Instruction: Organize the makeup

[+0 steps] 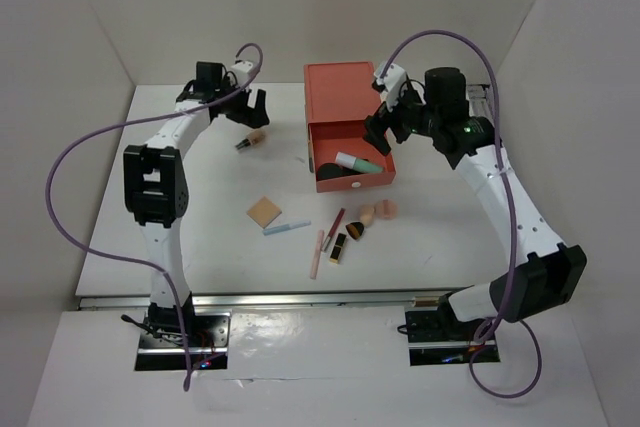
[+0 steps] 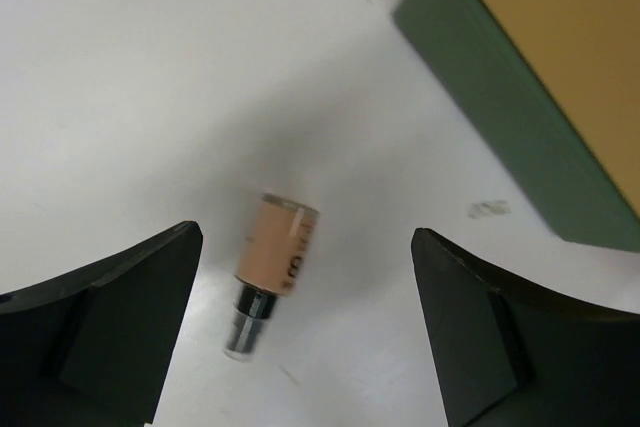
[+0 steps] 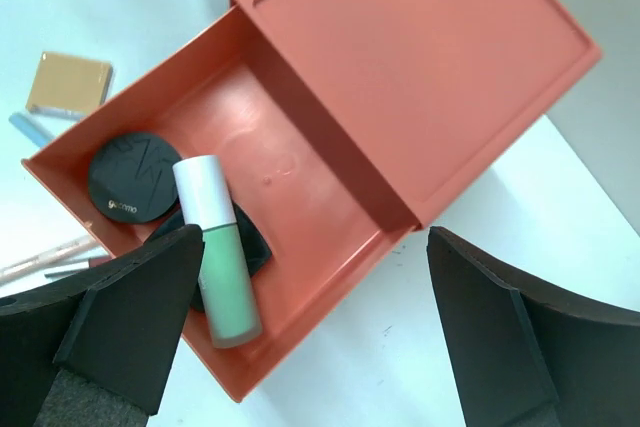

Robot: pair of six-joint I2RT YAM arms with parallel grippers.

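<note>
White table (image 1: 200,237), white walls: left gripper (image 1: 238,110) gapes over a peach bottle (image 1: 252,139), right gripper (image 1: 388,131), at its three o'clock, gapes over the coral drawer (image 1: 355,184).

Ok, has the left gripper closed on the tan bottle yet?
No, the left gripper is wide open above the tan bottle, which lies loose on the table.

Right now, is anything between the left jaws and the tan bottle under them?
Nothing visible. The left jaws stand open over the bottle, which lies on its side on the table, apart from the box off to one side.
</note>
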